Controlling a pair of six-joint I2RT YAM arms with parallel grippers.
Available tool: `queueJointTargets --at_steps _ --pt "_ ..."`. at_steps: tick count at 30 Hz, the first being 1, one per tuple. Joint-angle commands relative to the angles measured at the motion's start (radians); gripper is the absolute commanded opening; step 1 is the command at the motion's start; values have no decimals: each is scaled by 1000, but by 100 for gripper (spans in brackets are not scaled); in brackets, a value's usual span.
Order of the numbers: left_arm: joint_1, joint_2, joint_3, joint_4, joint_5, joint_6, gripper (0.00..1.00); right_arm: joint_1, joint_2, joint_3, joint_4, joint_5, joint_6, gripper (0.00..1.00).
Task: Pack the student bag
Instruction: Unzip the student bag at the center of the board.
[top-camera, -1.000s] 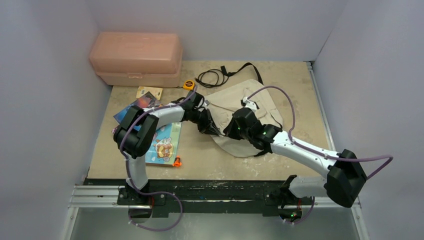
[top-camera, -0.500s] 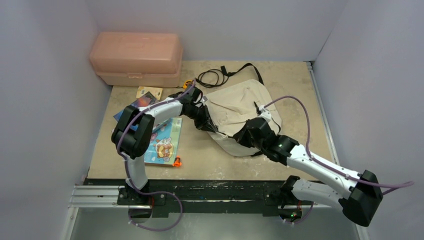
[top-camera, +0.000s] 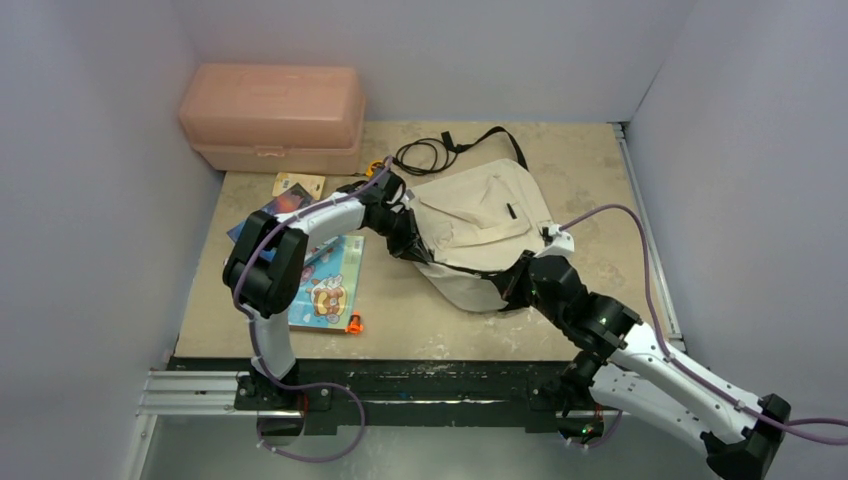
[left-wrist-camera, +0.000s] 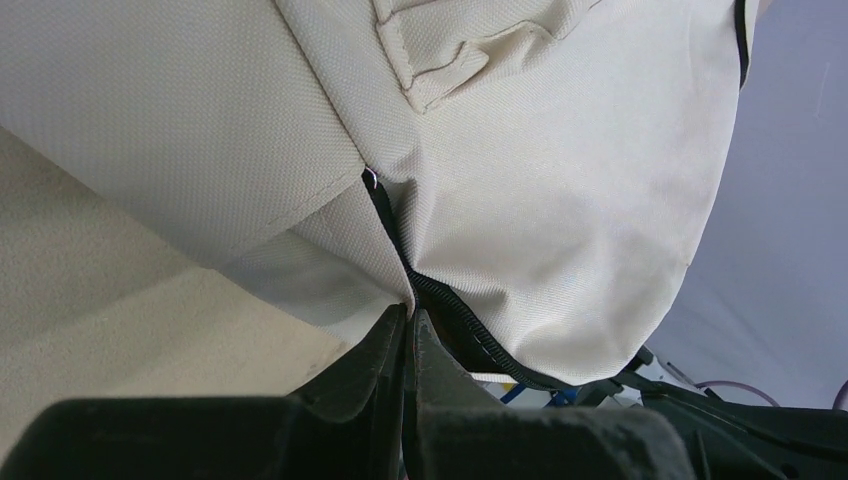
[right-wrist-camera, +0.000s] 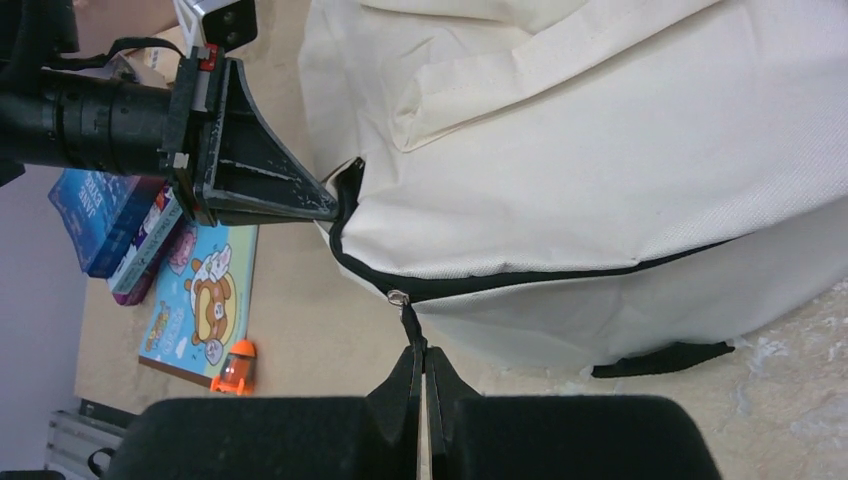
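The student bag (top-camera: 478, 218) is a cream fabric backpack with black zipper lines, lying at the table's middle right. My left gripper (top-camera: 413, 250) is at its left edge, shut on the fabric beside the zipper (left-wrist-camera: 408, 312). In the right wrist view the left gripper's fingertips (right-wrist-camera: 322, 205) pinch the bag (right-wrist-camera: 600, 160) at the zipper's end. My right gripper (right-wrist-camera: 419, 352) is shut on the black zipper pull tab (right-wrist-camera: 410, 325), just below the bag's near-left edge. In the top view the right gripper (top-camera: 505, 291) is at the bag's near edge.
A pink plastic box (top-camera: 270, 115) stands at the back left. A yellow tape measure (top-camera: 377, 168) and a black cable (top-camera: 425, 155) lie behind the bag. Picture books (top-camera: 327, 285), a blue book (top-camera: 258, 222) and an orange toy (top-camera: 354, 324) lie left of it.
My right arm has drawn back toward the near right, pulling the zipper tab along the bag's near edge. The bag's front pocket is uncovered. My left gripper keeps its hold.
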Motion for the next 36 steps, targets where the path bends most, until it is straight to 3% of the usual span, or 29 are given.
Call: queueJointTargets --at_steps 1,5,8,10,13,17,20,25,28,36 --pt "24 -1 9 28 -32 50 0 1 -36 -4 34 40 -111 0" --pt "12 -60 -88 170 -26 44 0 1 -19 -19 148 -10 -213 0" --pt "8 -105 -72 87 -93 125 4 1 -42 -46 231 -56 -248 0" --pt "8 -167 -94 54 -115 156 18 1 -51 -54 264 -68 -268 0" --pt "2 -330 -182 76 -133 194 47 1 -35 -47 286 -80 -308 0" --pt "-45 -594 -296 136 -185 251 75 1 -29 -42 301 -89 -337 0" --pt "-135 -728 -365 205 -287 269 84 1 -39 -40 312 -98 -350 0" --pt "-344 -731 -373 307 -507 301 89 0 -16 -57 324 -102 -329 0" --pt "-426 -648 -293 264 -663 366 89 0 14 -56 316 -68 -318 0" --pt "-440 -457 -178 247 -701 378 91 1 82 -52 309 24 -364 0"
